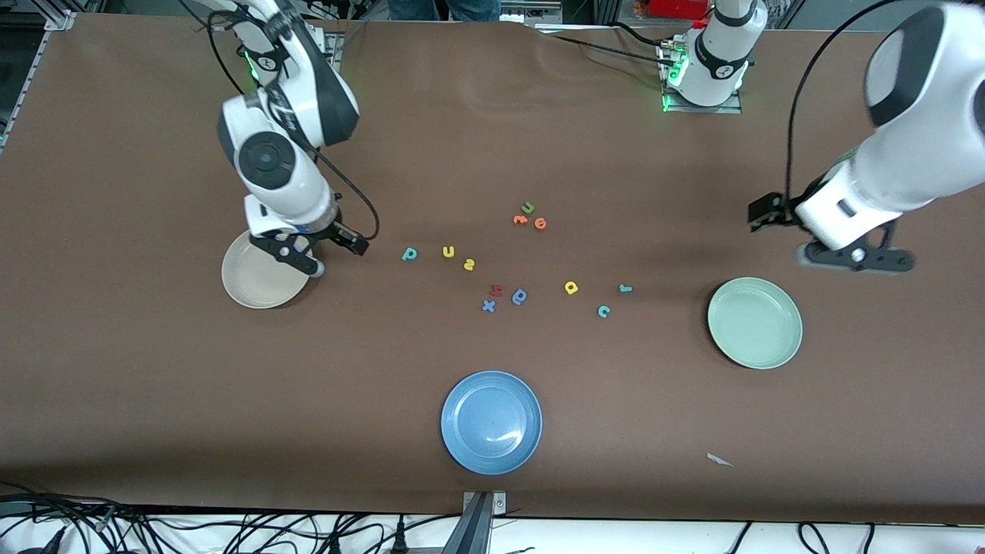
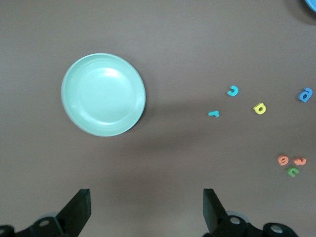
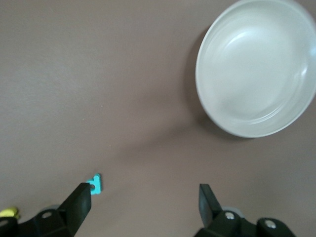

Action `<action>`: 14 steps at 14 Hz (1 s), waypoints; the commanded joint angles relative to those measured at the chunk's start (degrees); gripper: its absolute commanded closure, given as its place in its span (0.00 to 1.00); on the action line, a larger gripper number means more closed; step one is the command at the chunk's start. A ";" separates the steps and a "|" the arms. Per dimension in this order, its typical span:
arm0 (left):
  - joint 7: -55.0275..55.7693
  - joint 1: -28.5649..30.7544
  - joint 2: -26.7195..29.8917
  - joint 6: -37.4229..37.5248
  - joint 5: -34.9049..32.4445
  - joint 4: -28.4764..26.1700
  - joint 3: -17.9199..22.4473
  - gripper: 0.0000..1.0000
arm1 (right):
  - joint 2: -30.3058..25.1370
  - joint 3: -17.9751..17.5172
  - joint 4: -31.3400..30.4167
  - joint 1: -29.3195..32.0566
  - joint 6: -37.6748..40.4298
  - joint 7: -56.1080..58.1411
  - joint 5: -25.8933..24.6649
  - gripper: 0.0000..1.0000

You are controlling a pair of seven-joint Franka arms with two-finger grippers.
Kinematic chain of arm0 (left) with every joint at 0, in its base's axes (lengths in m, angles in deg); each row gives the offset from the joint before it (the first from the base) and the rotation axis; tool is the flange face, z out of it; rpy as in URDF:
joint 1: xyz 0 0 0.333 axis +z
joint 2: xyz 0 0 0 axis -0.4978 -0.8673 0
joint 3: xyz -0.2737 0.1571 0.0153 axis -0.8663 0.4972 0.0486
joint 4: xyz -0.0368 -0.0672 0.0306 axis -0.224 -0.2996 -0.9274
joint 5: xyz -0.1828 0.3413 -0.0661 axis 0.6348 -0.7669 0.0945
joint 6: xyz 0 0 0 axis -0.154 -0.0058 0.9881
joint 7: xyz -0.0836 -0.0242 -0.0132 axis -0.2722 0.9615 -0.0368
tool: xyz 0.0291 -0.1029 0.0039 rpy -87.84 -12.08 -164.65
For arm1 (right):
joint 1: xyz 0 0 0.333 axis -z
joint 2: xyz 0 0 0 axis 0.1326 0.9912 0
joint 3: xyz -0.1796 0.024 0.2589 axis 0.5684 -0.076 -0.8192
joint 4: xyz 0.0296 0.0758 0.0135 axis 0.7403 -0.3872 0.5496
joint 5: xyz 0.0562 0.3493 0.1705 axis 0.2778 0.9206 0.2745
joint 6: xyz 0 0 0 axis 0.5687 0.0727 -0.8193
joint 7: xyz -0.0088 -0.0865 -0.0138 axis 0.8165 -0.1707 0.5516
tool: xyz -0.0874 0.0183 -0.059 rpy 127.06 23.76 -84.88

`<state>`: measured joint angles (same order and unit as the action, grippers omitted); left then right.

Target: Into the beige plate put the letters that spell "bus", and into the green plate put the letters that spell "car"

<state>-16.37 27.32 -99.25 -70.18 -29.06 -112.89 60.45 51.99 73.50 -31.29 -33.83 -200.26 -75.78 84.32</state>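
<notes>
The beige plate (image 1: pixel 258 281) (image 3: pixel 256 66) lies toward the right arm's end of the table. My right gripper (image 1: pixel 296 260) (image 3: pixel 143 207) hangs open over bare table between it and the teal "b" (image 1: pixel 409 253) (image 3: pixel 95 183). Beside the "b" lie the yellow "u" (image 1: pixel 449 251) and yellow "s" (image 1: pixel 469 265). The yellow "a" (image 1: pixel 571 288) (image 2: pixel 259 108), teal "r" (image 1: pixel 625 288) (image 2: pixel 213 113) and teal "c" (image 1: pixel 604 311) (image 2: pixel 232 91) lie nearer the green plate (image 1: pixel 754 323) (image 2: pixel 103 94). My left gripper (image 1: pixel 854 260) (image 2: pixel 145 210) moves, open, over the table beside that plate.
A blue plate (image 1: pixel 491 422) sits near the front edge. A green "u" (image 1: pixel 528 207) and two orange letters (image 1: pixel 530 222) lie mid-table; a red letter (image 1: pixel 495 290), blue "x" (image 1: pixel 489 306) and darker blue looped letter (image 1: pixel 519 296) lie nearer the camera. A paper scrap (image 1: pixel 719 460) lies below the green plate.
</notes>
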 commanded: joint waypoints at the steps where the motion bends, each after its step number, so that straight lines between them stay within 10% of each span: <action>1: 4.62 -0.02 -4.74 -4.87 1.16 0.11 -3.49 0.00 | 5.22 -0.36 0.48 -1.91 -4.92 -6.36 -0.43 0.16; 8: 15.53 -7.21 -13.98 -23.92 0.63 -4.97 -4.91 0.00 | 13.85 -1.77 0.65 -5.52 -18.65 -16.21 -0.43 0.49; 14: 19.22 -9.42 -16.61 -43.99 0.02 -16.33 -4.82 0.00 | 15.08 -1.77 0.65 -7.01 -20.06 -18.15 -0.43 0.49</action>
<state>1.49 18.54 -115.38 -111.18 -28.81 -127.50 55.26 66.19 71.66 -31.17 -39.70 -219.18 -91.95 84.33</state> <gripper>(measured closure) 0.000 0.493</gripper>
